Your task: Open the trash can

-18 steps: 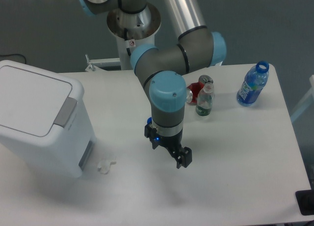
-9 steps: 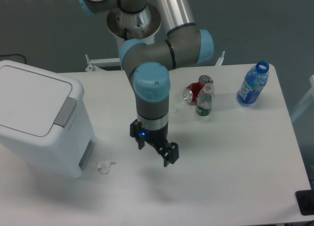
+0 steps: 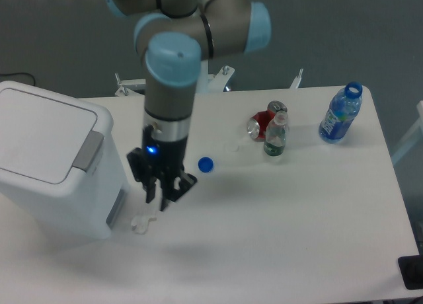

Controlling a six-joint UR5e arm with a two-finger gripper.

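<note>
The trash can is a large white boxy bin at the table's left, with a flat white lid that lies closed and a grey push-button strip on its right edge. My gripper points down just right of the bin's front right corner, below and to the right of the grey strip and not touching it. Its fingers look close together with nothing between them. It hangs well above the table.
A small clear plastic piece lies on the table under the gripper. A blue bottle cap lies to its right. A red can, a small green bottle and an uncapped blue bottle stand at the back right.
The arm has swung left across the table, carrying the gripper from the middle to beside the bin's right side. The blue cap, hidden before, now shows.
</note>
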